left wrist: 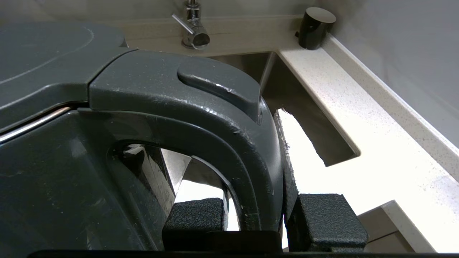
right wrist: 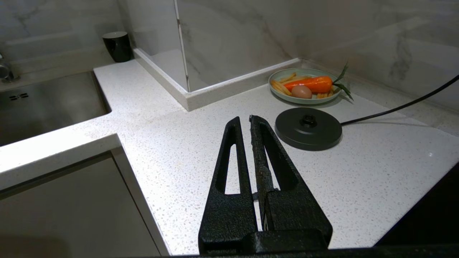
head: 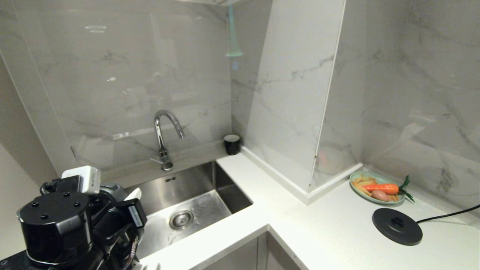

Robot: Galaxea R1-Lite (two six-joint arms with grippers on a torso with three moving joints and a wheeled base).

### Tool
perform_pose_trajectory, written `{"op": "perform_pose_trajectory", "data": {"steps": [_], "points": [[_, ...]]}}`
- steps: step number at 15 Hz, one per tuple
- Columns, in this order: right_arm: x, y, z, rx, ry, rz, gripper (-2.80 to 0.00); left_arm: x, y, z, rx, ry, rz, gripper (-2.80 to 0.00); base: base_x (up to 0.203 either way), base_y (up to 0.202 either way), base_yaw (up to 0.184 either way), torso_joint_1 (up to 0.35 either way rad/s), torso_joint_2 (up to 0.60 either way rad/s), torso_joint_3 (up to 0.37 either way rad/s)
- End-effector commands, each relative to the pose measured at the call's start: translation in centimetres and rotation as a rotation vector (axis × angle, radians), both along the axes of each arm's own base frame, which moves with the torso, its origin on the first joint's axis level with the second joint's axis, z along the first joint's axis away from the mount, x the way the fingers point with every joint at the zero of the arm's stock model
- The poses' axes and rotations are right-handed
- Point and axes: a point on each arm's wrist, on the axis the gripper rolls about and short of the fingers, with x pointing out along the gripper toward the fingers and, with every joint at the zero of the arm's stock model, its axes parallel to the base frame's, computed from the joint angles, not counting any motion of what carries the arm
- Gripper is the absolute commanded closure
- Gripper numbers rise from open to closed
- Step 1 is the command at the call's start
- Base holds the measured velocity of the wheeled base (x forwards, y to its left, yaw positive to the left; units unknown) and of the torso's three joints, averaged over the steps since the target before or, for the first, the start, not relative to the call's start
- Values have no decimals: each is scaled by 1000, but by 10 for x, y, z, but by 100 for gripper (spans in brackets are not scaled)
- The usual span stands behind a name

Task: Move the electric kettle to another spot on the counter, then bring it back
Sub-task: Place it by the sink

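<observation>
Glossy grey-veined marble walls (head: 292,93) wrap a steel sink (head: 187,202); cabinet fronts (right wrist: 71,211) below, seemingly pale.

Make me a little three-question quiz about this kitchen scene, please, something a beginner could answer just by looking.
1. True or false: the electric kettle is sitting on its round base disc.
2. Which part of the kettle does the left hand grip? A) the spout B) the loop handle C) the lid
3. What lies on the green plate near the wall?

Key:
1. False. The disc is bare on the counter, and the kettle is off it, in the left hand's grip.
2. B. One finger is inside the handle loop, the other outside it.
3. A carrot, some pale strips like fries, and a small brownish, egg-like item.
</observation>
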Motion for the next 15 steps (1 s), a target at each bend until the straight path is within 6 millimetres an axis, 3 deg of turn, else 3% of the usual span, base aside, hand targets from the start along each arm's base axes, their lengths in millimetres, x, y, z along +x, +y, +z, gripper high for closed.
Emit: {"op": "perform_pose_trajectory", "data": {"steps": [1,4,7,15], "points": [[0,0,0,0,2,0,0,4,2,-2,2,4,24,0,0,0,0,0,0,0],[0,0,0,0,2,0,0,18,15,-8,19,32,111,0,0,0,0,0,0,0],[0,0,0,0,0,0,0,46,32,-8,28,33,225,0,0,0,0,0,0,0],[0,0,0,0,2,0,0,105,36,3,85,-11,279,0,0,0,0,0,0,0]]}}
